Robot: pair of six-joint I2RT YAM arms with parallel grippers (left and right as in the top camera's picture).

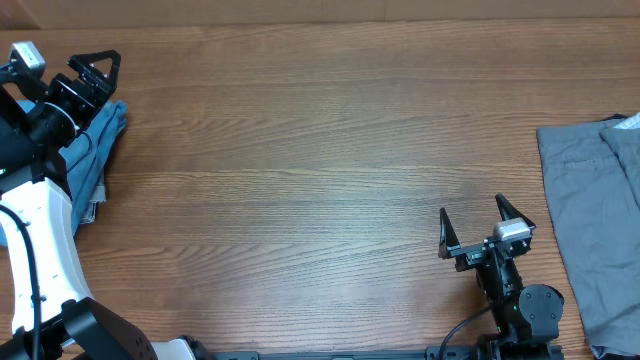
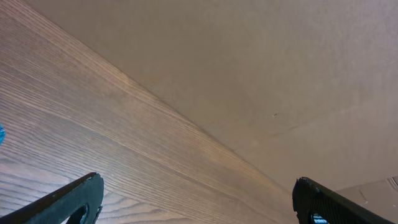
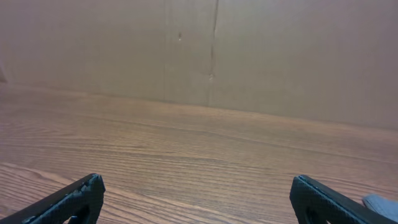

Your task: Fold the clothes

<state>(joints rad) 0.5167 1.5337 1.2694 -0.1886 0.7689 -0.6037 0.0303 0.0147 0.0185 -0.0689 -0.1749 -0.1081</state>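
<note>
The clothes lay at opposite edges of the wooden table [image 1: 320,130]. A crumpled heap of light-blue denim jeans [image 1: 95,150] sat at the far left of the overhead frame, partly hidden under the left arm. The grey trousers [image 1: 585,210] were spread flat along the right edge, with a paler piece [image 1: 628,150] lying on top near the upper right corner. The left gripper [image 1: 97,60] hovered at the upper left, high above the table, beyond the jeans. Its jaws were spread wide and held nothing, as the left wrist view confirmed. The right gripper [image 1: 472,212] sat in the lower right, near the trousers but apart from them, with its fingers also wide apart and empty. In the right wrist view, a sliver of grey cloth [image 3: 379,202] showed at the lower right corner.
</note>
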